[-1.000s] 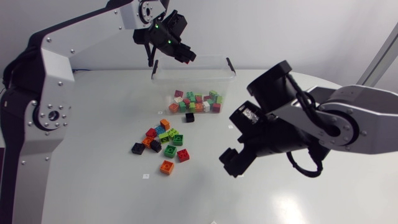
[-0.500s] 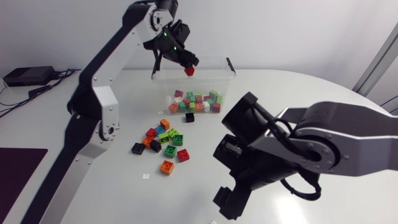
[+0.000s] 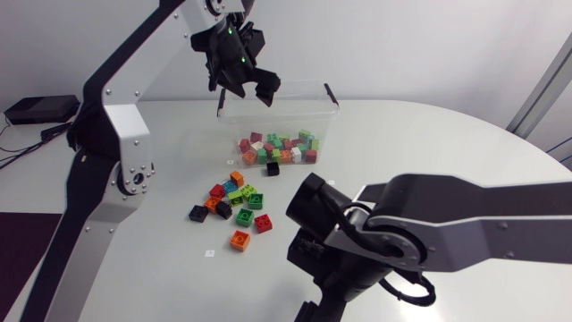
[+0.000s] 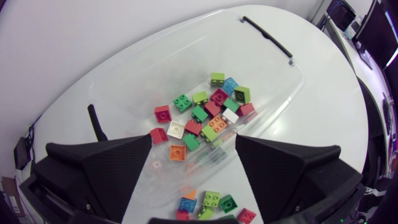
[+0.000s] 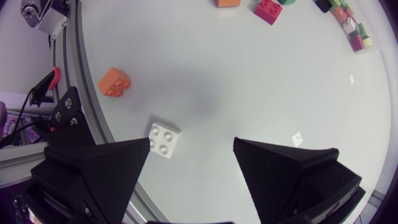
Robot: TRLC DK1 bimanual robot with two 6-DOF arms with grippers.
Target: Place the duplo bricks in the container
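while the left gripper (image 3: 246, 82) hung above the left end of the container (image 3: 295, 111), its jaws stood wide apart and held nothing; between its fingers the left wrist view showed the heap of bricks (image 4: 205, 115) on the container's floor, straight below. a loose cluster of bricks (image 3: 237, 197) lay on the table (image 3: 429, 143) just in front of the container, with a black brick (image 3: 273, 168) close to its wall. the right gripper (image 5: 191, 146) sat well away from the container, spread wide and empty, a white brick (image 5: 164, 139) just ahead of one finger and an orange brick (image 5: 114, 81) farther ahead
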